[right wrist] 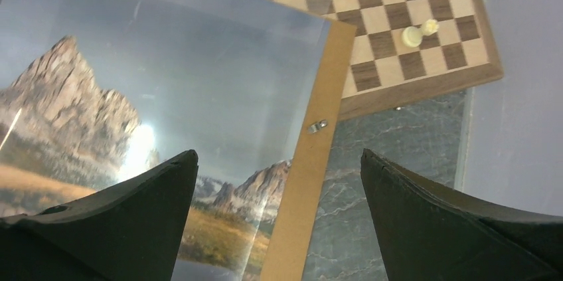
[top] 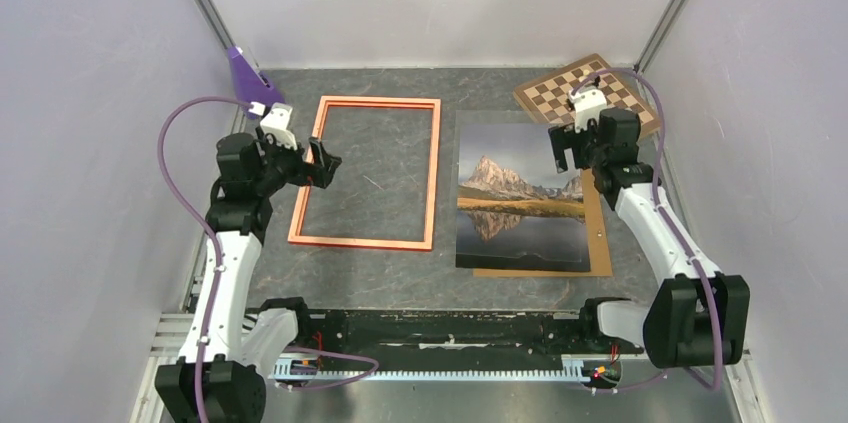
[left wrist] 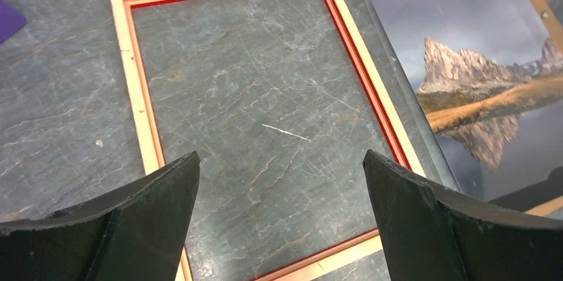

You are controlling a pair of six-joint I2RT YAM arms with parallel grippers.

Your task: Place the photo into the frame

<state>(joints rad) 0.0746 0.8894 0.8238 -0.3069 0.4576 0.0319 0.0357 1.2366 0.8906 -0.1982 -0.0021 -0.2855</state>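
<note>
The table point(top: 400, 283) carries everything. The frame point(top: 434, 173) lies flat left of centre, nothing inside it but bare table. The photo point(top: 520, 203) lies face up to its right, apart from it, resting on a brown board point(top: 600, 243) that shows along the photo's right and near edges. A chessboard point(top: 560, 93) sits at the far right corner, partly under the board.

The left gripper point(left wrist: 279, 155) hangs over the frame's left side, jaws spread wide and empty. The right gripper point(right wrist: 278, 154) hangs over the photo's far right corner, likewise spread and holding nothing.

The photo looks thin, light, glossy and likely floppy. Lying flat, it gives the fingers little to pinch, and a hard squeeze could crease it. The far right corner, under the right gripper, seems the best place to take hold, perhaps after sliding it past the board's edge. A paler strip along its left edge may be a margin or a clear sheet; I cannot tell which.

Counted: one frame, one photo, one board, one chessboard, two pieces point(right wrist: 411, 35) on it, two small clips point(right wrist: 319, 125) on the board.
</note>
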